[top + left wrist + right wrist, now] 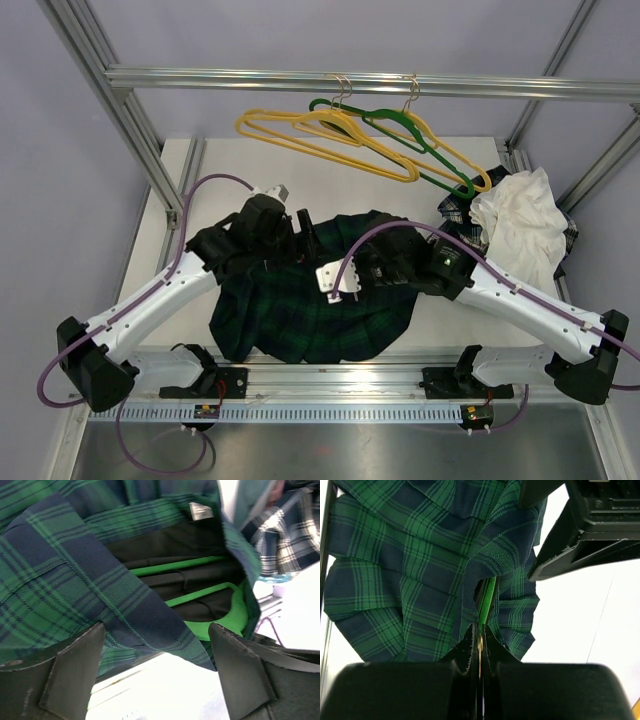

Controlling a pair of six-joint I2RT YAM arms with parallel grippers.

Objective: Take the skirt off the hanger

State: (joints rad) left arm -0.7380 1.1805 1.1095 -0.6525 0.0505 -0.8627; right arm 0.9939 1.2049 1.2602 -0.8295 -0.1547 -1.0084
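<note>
The skirt [300, 320] is green and navy plaid and lies crumpled on the white table between the arms. Inside its waistband runs a bright green hanger [220, 615], with black lining around it. My left gripper [157, 645] stands wide open over the waistband edge, and a fold of the skirt [75, 580] lies between its fingers, ungripped. From above, that gripper [302, 238] sits at the skirt's far edge. My right gripper [481, 635] is shut on the hanger [487, 597] where its gold hook meets the green neck, which pokes out of the skirt [395, 570]. Seen from above, the right gripper [345, 272] is over the skirt's upper middle.
Yellow hangers [320, 140] and a green hanger [420, 150] hang from the metal rail [250, 78] at the back. A pile of white and checked clothes [520, 225] lies at the right. The left arm's black body [590, 525] is close above the right gripper.
</note>
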